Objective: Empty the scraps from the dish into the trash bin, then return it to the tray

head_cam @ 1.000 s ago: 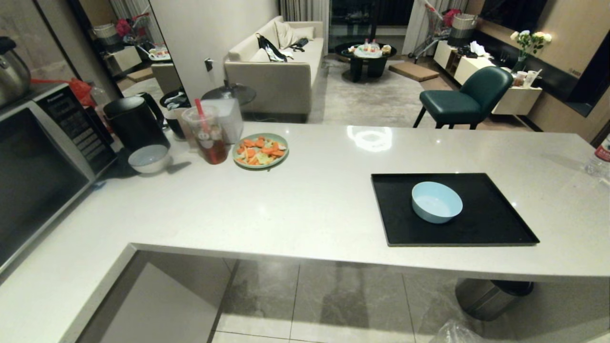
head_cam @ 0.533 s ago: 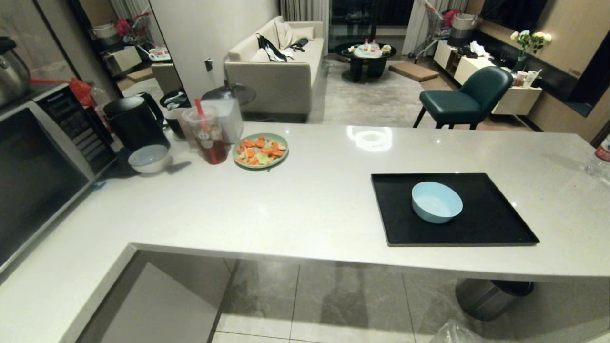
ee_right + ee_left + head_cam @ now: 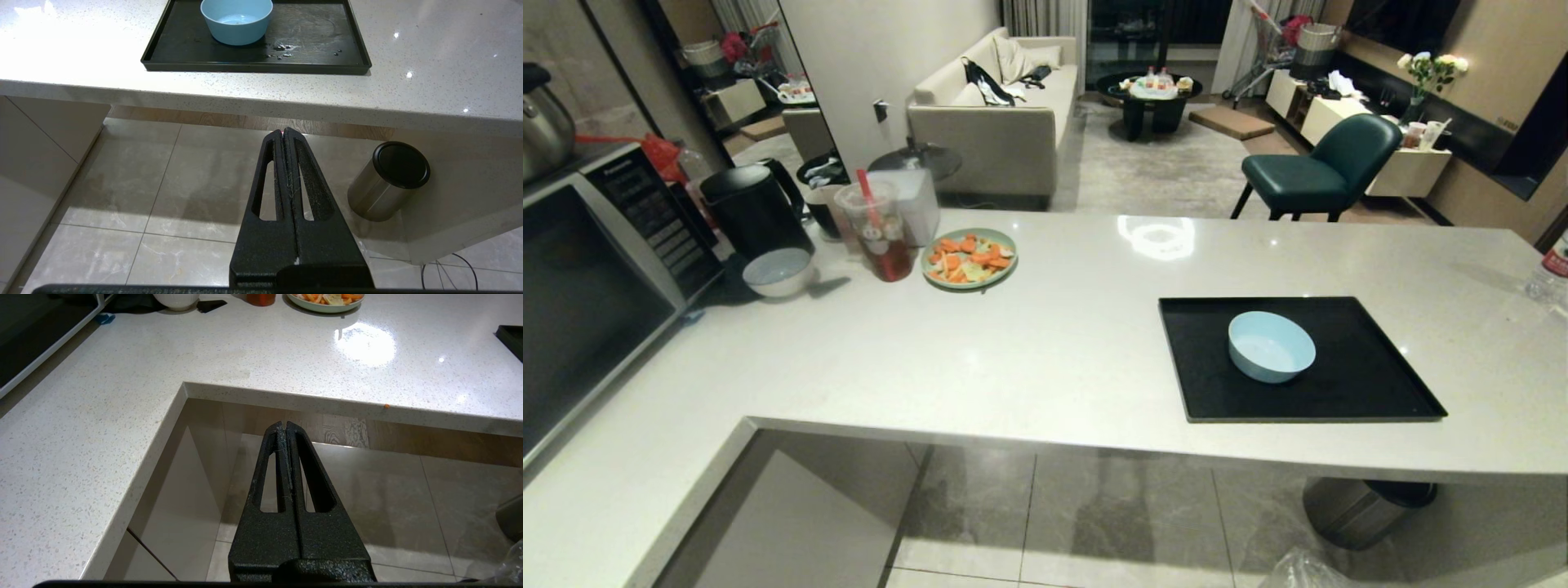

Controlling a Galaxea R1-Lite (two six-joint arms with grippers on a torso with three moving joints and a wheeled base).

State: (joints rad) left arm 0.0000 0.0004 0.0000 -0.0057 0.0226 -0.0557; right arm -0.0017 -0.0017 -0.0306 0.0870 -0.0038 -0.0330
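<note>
Neither arm is seen in the head view. The left gripper [image 3: 286,424] is held low in front of the bench edge, above the floor, its fingers [image 3: 271,465] pressed together and nothing gripped. The right gripper [image 3: 283,131] is likewise held low above the floor, fingers [image 3: 269,171] closed and empty.

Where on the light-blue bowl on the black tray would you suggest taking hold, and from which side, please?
I would pinch the rim of the light-blue bowl on its near side, coming from above: it sits upright and open-mouthed on the black tray, its smooth walls flare outward, and nothing stands beside it. The right gripper, shut and below the counter edge, seems better placed than the left gripper.
</note>
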